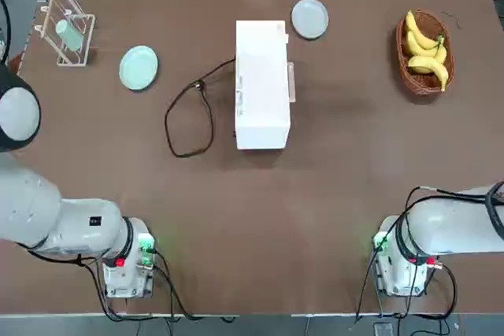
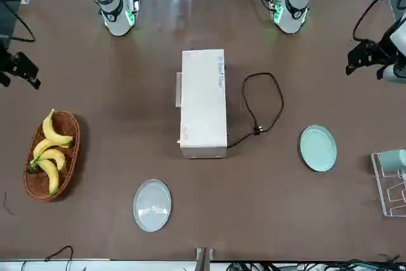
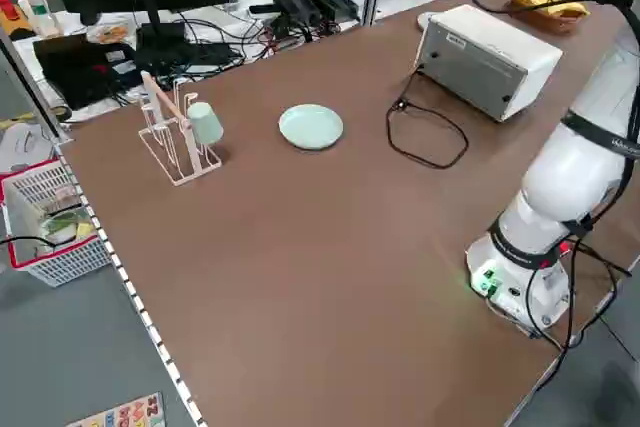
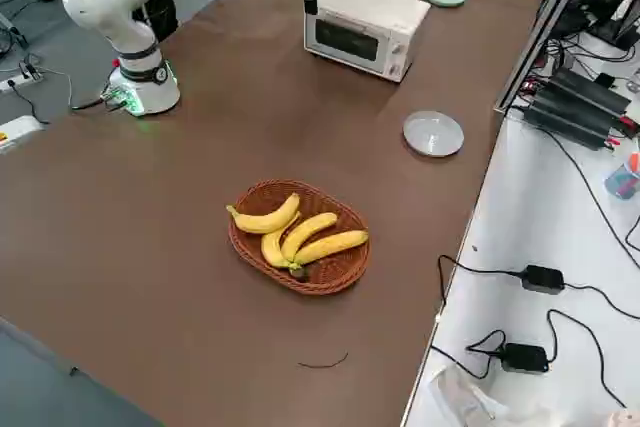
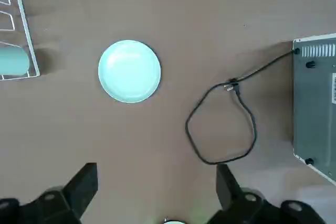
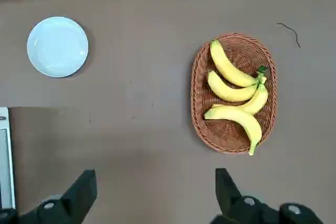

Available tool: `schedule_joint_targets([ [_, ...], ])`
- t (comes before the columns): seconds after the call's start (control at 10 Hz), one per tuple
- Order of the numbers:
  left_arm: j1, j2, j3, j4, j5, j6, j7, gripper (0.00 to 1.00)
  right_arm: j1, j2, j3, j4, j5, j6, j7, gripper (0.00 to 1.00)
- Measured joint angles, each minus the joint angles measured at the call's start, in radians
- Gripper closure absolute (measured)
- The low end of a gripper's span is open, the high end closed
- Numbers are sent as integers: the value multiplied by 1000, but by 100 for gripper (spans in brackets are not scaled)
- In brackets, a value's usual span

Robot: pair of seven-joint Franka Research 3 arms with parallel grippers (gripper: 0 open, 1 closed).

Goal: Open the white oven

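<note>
White oven (image 4: 362,29), door shut
2 grippers, left (image 5: 157,182) and right (image 6: 156,184), open and empty; banana basket (image 6: 233,93) right of oven, apart

oven interior (image 4: 345,39) hidden behind closed door, rack (image 5: 20,38) cut off in left wrist view

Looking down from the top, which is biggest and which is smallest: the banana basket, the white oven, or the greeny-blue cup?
1. The white oven
2. The banana basket
3. The greeny-blue cup
</note>
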Motion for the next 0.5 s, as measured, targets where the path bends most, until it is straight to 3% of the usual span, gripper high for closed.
schedule_joint_targets([
  [0.5, 0, -2, -3, 2, -7, 6, 0, 0, 0, 0, 0, 0, 0, -2, 0, 0],
])
